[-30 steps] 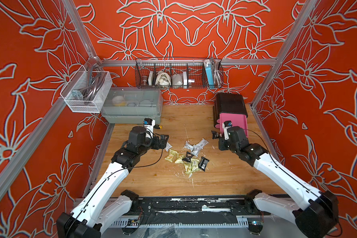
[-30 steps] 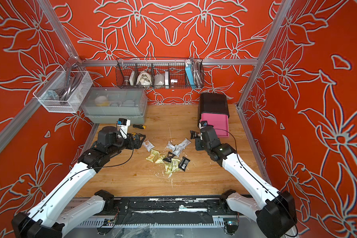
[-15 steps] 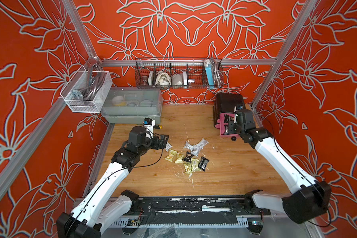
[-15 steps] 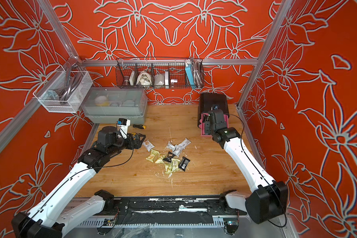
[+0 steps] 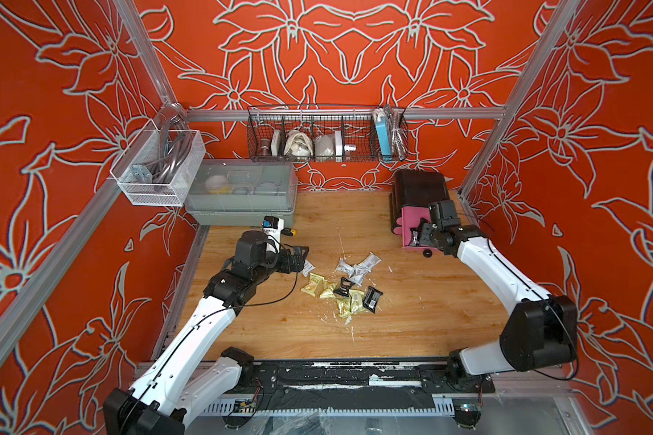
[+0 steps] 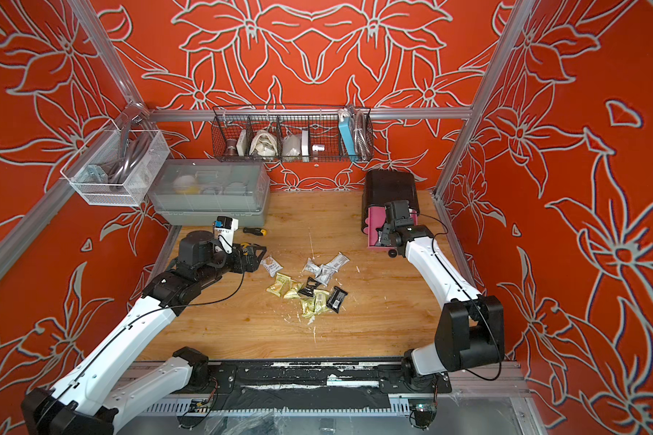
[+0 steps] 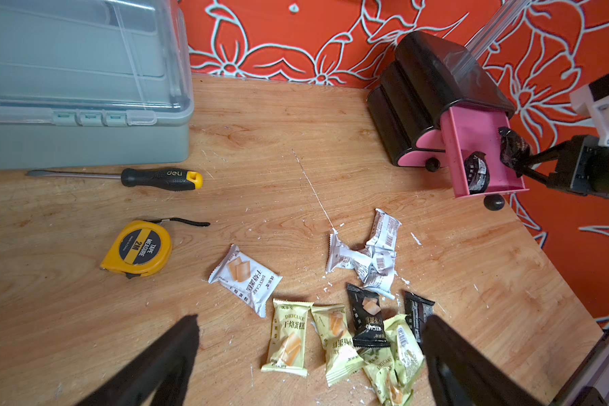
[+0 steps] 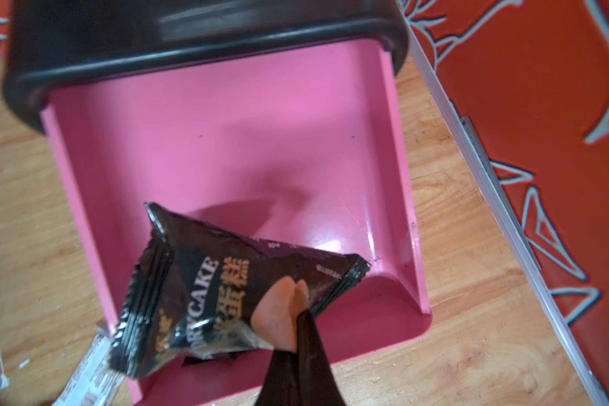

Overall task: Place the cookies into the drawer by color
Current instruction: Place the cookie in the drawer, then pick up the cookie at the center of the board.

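Black packet point(image 8: 225, 291), corner pinched in right gripper point(image 8: 297, 313), hangs over the pulled-out pink drawer point(image 8: 406, 211), near one side wall. Left gripper point(image 7: 312, 327) gapes wide over loose cookies point(image 5: 345, 288) mid-table; wood point(image 5: 411, 320) open around them.

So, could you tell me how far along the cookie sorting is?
Done: one black packet lies in the open top drawer. In hand: the right gripper is shut on a second black packet over that drawer; the left gripper is open, empty. Left: two black packets, the white packets and the yellow-green packets on the table; the lower drawers are shut.
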Controlling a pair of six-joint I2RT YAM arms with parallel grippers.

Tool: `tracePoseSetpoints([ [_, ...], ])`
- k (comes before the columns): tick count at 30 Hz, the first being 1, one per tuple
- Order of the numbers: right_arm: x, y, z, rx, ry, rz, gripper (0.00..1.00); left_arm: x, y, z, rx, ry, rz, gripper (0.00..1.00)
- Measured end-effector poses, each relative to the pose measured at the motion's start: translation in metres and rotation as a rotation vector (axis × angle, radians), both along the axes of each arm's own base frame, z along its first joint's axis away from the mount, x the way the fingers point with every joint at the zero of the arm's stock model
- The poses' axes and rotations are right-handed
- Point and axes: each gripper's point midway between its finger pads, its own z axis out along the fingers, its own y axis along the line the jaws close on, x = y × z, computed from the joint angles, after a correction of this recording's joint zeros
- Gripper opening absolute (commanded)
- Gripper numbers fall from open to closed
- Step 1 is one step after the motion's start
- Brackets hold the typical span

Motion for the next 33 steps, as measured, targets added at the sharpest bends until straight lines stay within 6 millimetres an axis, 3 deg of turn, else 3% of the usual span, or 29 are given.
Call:
tracePoseSetpoints([
  [5,0.001,-0.010,-0.005,0.020,0.000,-0.054,0.12,0.000,0.000,0.000,0.000,0.000,0.000,0.98],
  [11,0.006,-0.004,-0.018,0.068,0.026,-0.043,0.29,0.000,0.000,0.000,0.000,0.000,0.000,0.98],
  [18,0.002,0.008,-0.002,0.129,-0.011,0.012,0.35,0.000,0.000,0.000,0.000,0.000,0.000,0.98],
  [23,-0.022,0.022,0.046,0.200,-0.136,0.118,0.37,0.000,0.000,0.000,0.000,0.000,0.000,0.98],
  [27,-0.049,0.045,0.081,0.278,-0.231,0.260,0.37,0.000,0.000,0.000,-0.003,0.001,0.000,0.98],
  [30,-0.072,0.068,0.087,0.314,-0.228,0.379,0.36,0.000,0.000,0.000,-0.004,0.002,0.000,0.98],
  [33,-0.094,0.098,0.077,0.327,-0.168,0.494,0.36,0.000,-0.001,0.000,-0.006,0.002,-0.005,0.98],
])
